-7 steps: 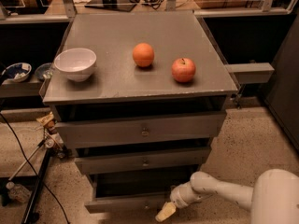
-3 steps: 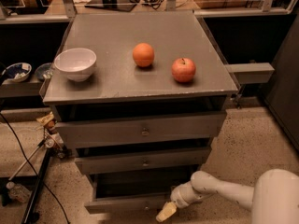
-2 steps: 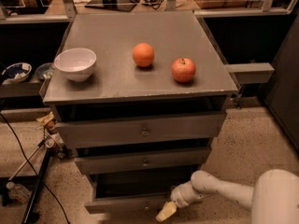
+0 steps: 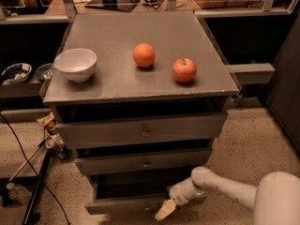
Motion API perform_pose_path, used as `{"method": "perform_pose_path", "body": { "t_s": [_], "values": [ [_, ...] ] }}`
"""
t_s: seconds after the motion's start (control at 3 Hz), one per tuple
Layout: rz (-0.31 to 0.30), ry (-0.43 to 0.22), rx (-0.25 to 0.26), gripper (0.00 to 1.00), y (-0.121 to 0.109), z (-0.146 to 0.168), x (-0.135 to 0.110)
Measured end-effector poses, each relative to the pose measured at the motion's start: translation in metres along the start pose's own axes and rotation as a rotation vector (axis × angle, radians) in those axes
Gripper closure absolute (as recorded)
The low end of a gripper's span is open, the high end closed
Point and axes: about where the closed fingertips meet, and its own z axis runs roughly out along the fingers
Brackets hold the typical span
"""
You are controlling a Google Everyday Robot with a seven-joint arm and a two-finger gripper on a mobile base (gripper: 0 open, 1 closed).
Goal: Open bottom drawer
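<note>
The floor is pale and full of little specks, and a grey cabinet stands on it in a dim room. On the flat top of the cabinet sit a white bowl on the left, an orange in the middle and a red apple to the right of it. None of them touch. The cabinet has three grey drawers. The top drawer is the biggest and the middle drawer sits under it. The bottom drawer is the lowest and thinnest one, down by the floor. It sticks out a little, with a dark gap above its front. A white robot arm comes in from the bottom right. The gripper has a yellowish tip and is right at the front of the bottom drawer, near its middle. I cannot tell if the gripper is spread or pressed together. Black cables hang on the left.
</note>
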Motion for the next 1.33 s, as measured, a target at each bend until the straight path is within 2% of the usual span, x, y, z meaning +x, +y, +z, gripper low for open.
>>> {"method": "perform_pose_path", "body": {
  "t_s": [0.33, 0.67, 1.0, 1.33],
  "values": [
    [-0.004, 0.001, -0.006, 0.00, 0.002, 0.000, 0.000],
    [0.021, 0.024, -0.042, 0.00, 0.007, 0.013, 0.016],
    [0.021, 0.024, -0.042, 0.00, 0.009, 0.010, 0.013],
    [0.054, 0.022, -0.049, 0.00, 0.014, 0.010, 0.021]
  ]
}}
